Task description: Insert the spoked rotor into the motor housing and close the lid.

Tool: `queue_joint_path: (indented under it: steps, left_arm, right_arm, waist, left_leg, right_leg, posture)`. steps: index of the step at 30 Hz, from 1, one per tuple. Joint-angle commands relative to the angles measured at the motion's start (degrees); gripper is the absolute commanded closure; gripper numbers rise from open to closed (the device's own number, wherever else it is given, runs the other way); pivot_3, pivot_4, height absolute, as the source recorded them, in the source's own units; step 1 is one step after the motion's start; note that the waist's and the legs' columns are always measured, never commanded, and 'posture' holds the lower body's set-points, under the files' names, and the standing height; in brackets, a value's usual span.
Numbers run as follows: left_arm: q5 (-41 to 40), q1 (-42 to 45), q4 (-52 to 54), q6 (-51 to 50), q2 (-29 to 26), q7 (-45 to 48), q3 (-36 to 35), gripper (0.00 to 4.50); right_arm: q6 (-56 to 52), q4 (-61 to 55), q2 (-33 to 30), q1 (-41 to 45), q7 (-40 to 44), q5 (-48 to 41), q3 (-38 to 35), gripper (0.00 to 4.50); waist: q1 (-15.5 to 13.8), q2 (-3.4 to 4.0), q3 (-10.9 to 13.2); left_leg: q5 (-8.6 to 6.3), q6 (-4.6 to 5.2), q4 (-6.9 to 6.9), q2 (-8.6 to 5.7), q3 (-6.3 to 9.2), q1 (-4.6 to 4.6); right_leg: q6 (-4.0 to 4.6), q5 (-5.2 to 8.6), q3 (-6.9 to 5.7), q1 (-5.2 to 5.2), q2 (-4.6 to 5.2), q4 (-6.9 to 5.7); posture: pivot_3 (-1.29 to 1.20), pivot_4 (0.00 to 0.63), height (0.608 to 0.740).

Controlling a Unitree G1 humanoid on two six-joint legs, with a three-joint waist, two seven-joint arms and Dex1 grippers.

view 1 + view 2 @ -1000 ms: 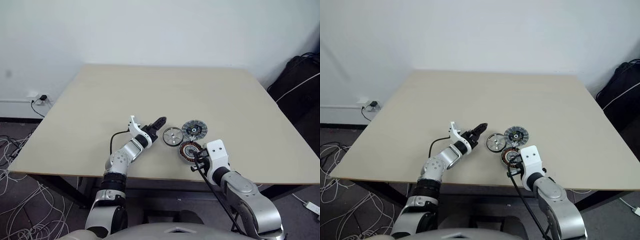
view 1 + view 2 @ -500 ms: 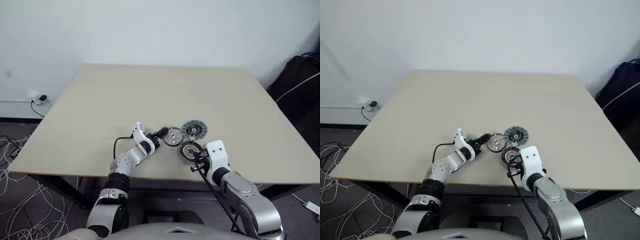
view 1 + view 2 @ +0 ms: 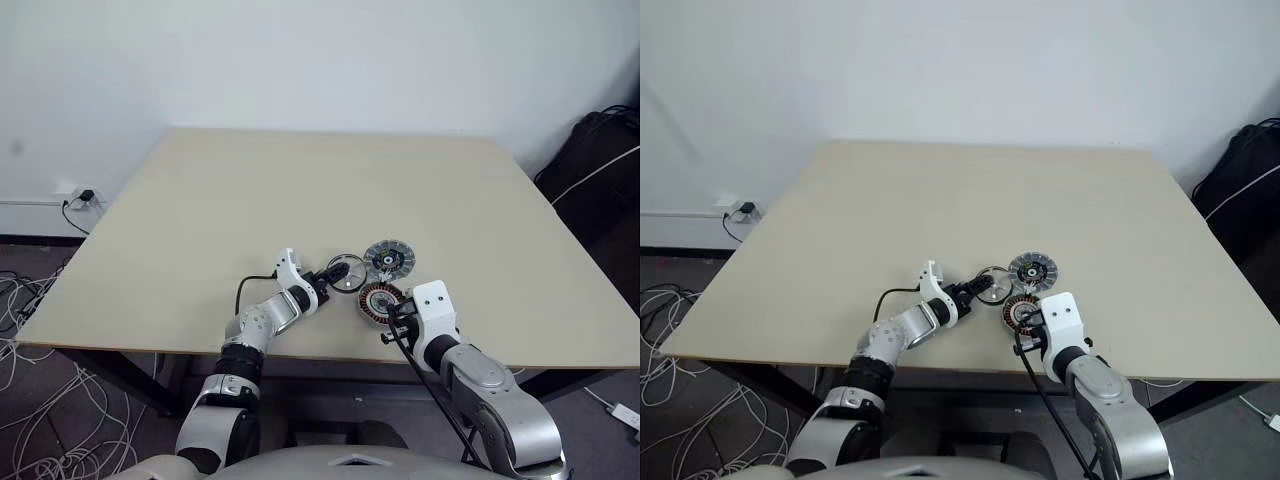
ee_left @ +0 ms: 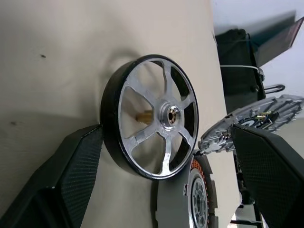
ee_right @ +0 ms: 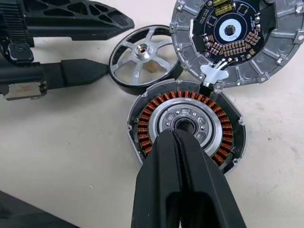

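Note:
The spoked rotor point(image 3: 347, 272), a silver wheel with a dark rim, lies flat on the table. My left gripper point(image 4: 166, 135) is open, with the rotor between its two black fingers point(image 5: 76, 71); one finger lies against the rim. Beside the rotor sits the motor housing point(image 5: 187, 126) with its ring of copper windings. The lid point(image 5: 228, 40) stands tilted at the housing's far edge, its circuit-board face showing. My right gripper point(image 5: 173, 135) is shut with nothing in it, its tips just over the housing's silvery centre.
The beige table point(image 3: 300, 190) stretches wide beyond the parts, which lie close to its near edge. A black bag point(image 3: 600, 170) sits off the table's right side, and loose cables point(image 3: 40, 420) cover the floor on the left.
My left gripper has moved right and down to the rotor, which now lies between its open fingers. The right arm, housing and lid have stayed put.

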State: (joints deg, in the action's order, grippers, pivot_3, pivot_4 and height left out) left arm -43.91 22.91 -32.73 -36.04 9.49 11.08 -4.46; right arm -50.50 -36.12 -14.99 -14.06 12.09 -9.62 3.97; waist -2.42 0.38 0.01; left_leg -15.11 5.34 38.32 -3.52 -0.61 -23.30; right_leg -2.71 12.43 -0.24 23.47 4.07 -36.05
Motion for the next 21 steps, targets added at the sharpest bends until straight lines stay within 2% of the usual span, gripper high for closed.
queue_joint_path:
  steps: [1,21]
  left_arm:
    - [-1.1,-1.1,0.0,-0.7,7.7,2.7,-0.2,0.00]
    - [-2.0,0.2,-5.1,3.8,8.9,1.3,-2.4,0.00]
  right_arm:
    - [0.5,-2.0,0.3,0.5,-0.5,-0.3,-0.5,4.46]
    - [-0.3,-3.0,-0.2,-0.4,-0.4,-0.3,-0.3,4.46]
  waist:
    - [0.0,0.00,0.0]
    - [0.1,0.04,0.0]
  left_leg:
    - [0.00,0.00,0.00,0.00,0.00,0.00]
    - [0.00,0.00,0.02,0.00,0.00,0.05]
  right_leg:
    - [0.00,0.00,0.00,0.00,0.00,0.00]
    - [0.00,-0.04,0.01,-0.06,0.00,-0.02]
  posture:
    - [0.00,0.000,0.740]
    - [0.00,0.000,0.740]
